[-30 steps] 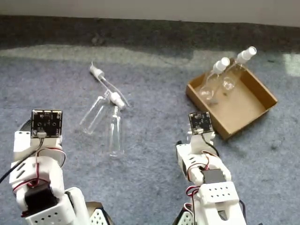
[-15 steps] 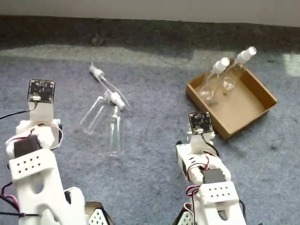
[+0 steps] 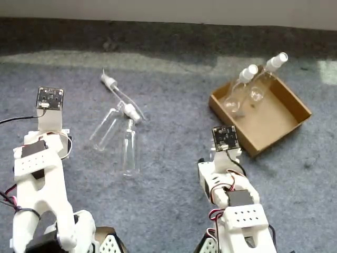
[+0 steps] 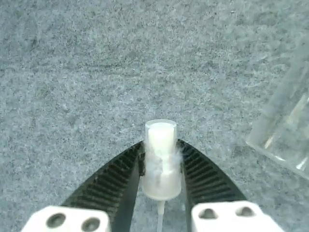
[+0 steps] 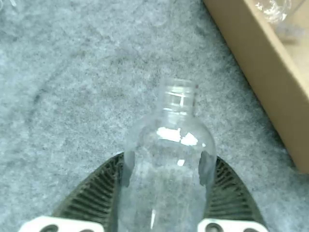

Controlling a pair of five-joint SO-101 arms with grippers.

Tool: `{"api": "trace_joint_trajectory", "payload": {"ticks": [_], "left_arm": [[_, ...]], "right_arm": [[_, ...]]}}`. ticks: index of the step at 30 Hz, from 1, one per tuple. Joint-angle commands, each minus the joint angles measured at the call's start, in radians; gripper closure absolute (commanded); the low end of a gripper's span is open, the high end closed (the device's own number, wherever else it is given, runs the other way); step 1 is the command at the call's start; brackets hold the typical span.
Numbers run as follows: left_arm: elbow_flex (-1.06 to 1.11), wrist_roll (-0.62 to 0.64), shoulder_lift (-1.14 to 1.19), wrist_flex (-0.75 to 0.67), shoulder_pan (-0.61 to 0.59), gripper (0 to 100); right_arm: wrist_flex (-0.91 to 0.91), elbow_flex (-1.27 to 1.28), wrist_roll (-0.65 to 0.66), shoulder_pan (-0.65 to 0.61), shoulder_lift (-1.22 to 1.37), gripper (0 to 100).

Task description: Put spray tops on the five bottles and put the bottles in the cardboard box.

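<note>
Spray top (image 4: 161, 166) sat pinched in my left gripper (image 4: 161, 146) over carpet (image 4: 72, 72); judged light, slick, best held at collar. My right gripper (image 5: 167, 163) clamped uncapped clear bottle (image 5: 176, 125) mid-body, beside cardboard box (image 5: 260, 72); likely thin-walled, slippery.

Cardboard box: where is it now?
High view, right side: the cardboard box sits on the carpet just beyond the right arm, two topped bottles leaning inside.
</note>
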Motion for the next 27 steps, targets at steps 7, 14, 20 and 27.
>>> {"api": "trace_joint_trajectory", "payload": {"ticks": [7, 14, 20, 27], "left_arm": [[-0.058, 0.017, 0.139, -0.129, -0.004, 98], [-0.059, 0.011, 0.205, -0.138, -0.004, 87], [-0.059, 0.009, 0.213, -0.193, -0.005, 87], [-0.048, -0.106, 0.214, -0.189, -0.005, 87]], "right_arm": [[-0.027, -0.001, -0.002, 0.004, -0.01, 87.1], [-0.027, -0.001, -0.002, 0.004, -0.01, 87.1], [-0.027, -0.001, -0.002, 0.004, -0.01, 87.1], [-0.027, -0.001, -0.002, 0.004, -0.01, 87.1]]}}
